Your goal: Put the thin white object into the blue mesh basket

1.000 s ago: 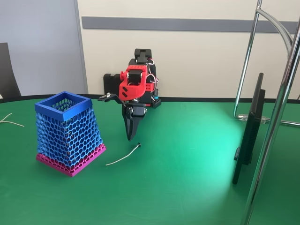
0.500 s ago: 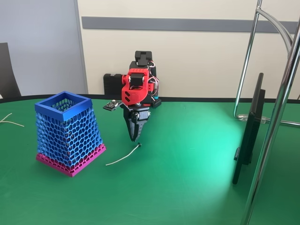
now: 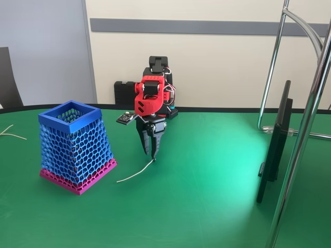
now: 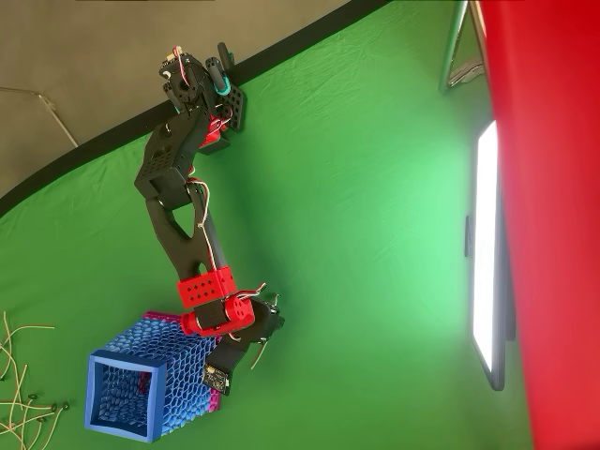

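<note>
- The thin white object (image 3: pixel 135 173) lies flat on the green table (image 3: pixel 207 196), a slightly curved strand running from near-left to far-right in the fixed view.
- Its far-right end sits directly under the gripper's tips; whether that end is touched or pinched cannot be told. In the overhead view a short part of it (image 4: pixel 258 352) shows beside the gripper.
- The gripper (image 3: pixel 151 153) points straight down, its dark fingers tapering to a point just above the table. The fingers look close together, but they are slightly parted.
- The arm's red wrist part (image 3: pixel 149 99) sits above the gripper, with the black base behind it at the table's far edge.
- The blue mesh basket (image 3: pixel 76 142) stands upright on its magenta-pink base, left of the strand and apart from it, its open top facing up.
- In the overhead view the basket (image 4: pixel 141 394) is just beside the gripper (image 4: pixel 262 330).
- Some pale strands (image 3: pixel 10 133) lie at the table's far-left edge, well apart from the basket.
- A thin dark screen (image 3: pixel 276 142) stands edge-on at the right, next to chrome tubes (image 3: pixel 305 129).
</note>
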Action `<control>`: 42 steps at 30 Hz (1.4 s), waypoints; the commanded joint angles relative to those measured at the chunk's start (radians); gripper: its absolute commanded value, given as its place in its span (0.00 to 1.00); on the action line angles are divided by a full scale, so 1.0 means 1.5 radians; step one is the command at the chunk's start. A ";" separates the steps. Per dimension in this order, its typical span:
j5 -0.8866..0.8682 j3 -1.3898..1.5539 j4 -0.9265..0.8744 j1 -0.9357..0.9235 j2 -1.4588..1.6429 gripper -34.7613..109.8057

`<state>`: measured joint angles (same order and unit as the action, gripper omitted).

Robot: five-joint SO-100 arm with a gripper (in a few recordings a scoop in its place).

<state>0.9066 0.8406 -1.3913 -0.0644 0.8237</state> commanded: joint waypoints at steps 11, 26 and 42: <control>0.036 0.035 -0.010 0.016 -0.006 0.36; 0.039 0.004 -0.010 0.012 -0.040 0.35; 0.055 -0.034 -0.030 -0.001 -0.064 0.35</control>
<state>0.9833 0.8283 -1.4312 -0.0583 0.7225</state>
